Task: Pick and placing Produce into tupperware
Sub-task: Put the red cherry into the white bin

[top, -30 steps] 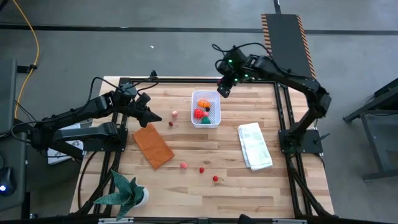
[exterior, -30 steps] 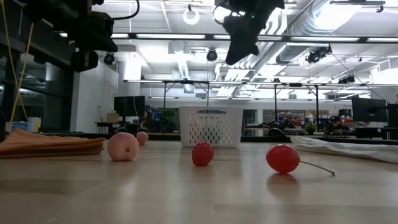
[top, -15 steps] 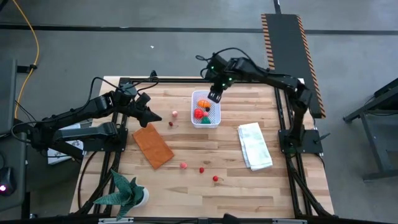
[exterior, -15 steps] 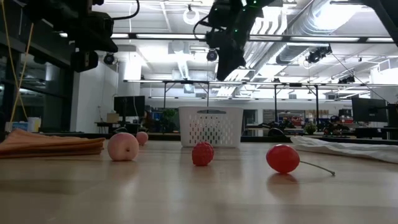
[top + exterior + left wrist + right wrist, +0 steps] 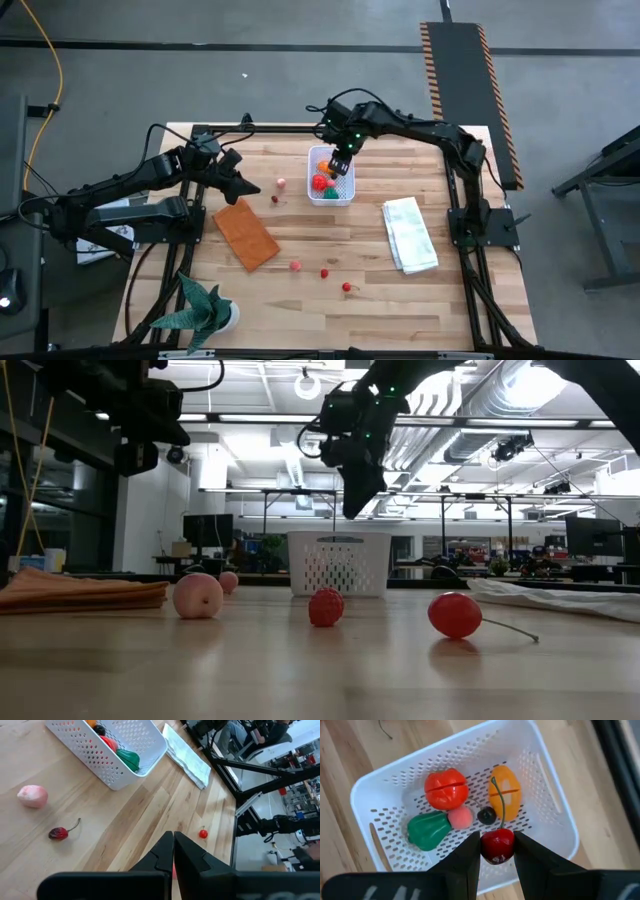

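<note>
Here the right tool [image 5: 497, 851] pinches a cherry [image 5: 497, 845] above the tupperware [image 5: 546, 820]; left tool [image 5: 173, 851] pressed together.

Grey floor [image 5: 250, 50], bright ceiling lights [image 5: 255, 418] – exposed ducts [image 5: 520, 385], distant desks [image 5: 490, 572]
</note>
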`<act>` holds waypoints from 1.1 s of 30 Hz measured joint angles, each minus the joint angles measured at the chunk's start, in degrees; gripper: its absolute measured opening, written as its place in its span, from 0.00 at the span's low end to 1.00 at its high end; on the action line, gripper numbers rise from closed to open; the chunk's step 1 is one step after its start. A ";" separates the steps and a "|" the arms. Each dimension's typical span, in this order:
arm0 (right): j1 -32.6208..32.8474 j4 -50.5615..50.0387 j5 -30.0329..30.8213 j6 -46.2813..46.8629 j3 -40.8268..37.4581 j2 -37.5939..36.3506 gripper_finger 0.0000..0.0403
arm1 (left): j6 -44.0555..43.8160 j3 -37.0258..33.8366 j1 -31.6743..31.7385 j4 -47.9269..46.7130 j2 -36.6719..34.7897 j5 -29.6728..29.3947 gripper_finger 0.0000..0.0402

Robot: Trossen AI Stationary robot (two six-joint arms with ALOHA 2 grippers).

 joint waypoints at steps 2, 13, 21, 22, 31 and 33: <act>0.43 0.08 -0.13 -0.06 0.00 0.65 0.23 | 0.00 0.00 0.00 0.02 0.00 0.00 0.01; 2.23 -3.33 -1.70 -1.13 0.00 4.02 0.23 | 0.01 0.00 0.00 -0.02 0.00 0.01 0.01; 2.36 -3.19 -1.72 -1.42 -3.07 4.66 0.23 | 0.70 0.00 0.00 0.00 0.00 0.02 0.01; 2.36 -3.09 -1.71 -1.50 -3.50 4.66 0.23 | 0.70 0.00 0.00 0.00 -0.02 0.02 0.01; 2.73 -0.47 -3.90 -1.38 -4.94 4.66 0.23 | 0.79 0.00 0.00 0.00 0.00 0.02 0.01; 2.73 -0.37 -4.13 -1.27 -4.94 4.66 0.23 | 0.79 0.00 0.00 0.00 0.00 0.02 0.01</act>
